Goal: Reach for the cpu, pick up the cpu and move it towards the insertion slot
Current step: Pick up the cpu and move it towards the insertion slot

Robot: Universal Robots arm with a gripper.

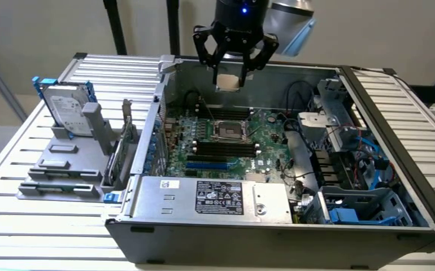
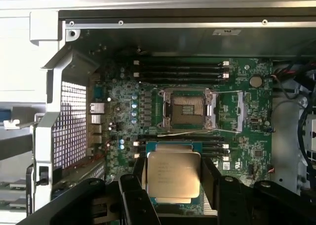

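The cpu point(image 1: 227, 82) point(image 2: 174, 173), a small flat square chip with a silvery top and pale rim, hangs in my gripper point(image 1: 231, 79) point(image 2: 174, 178), which is shut on it from both sides. I hold it in the air over the open computer case, above the back part of the green motherboard point(image 1: 266, 131). The insertion slot point(image 1: 230, 130) point(image 2: 188, 109), an open square socket with a metal frame, lies on the motherboard below and ahead of the chip. In the wrist view the chip sits just short of the slot, over black memory slots.
The case walls point(image 1: 368, 107) ring the motherboard. A power supply point(image 1: 210, 197) lies at the case front, cables and drive cages point(image 1: 338, 147) at the exterior view's right. A grey stand point(image 1: 66, 164) with a hard drive point(image 1: 70, 110) sits at the exterior view's left.
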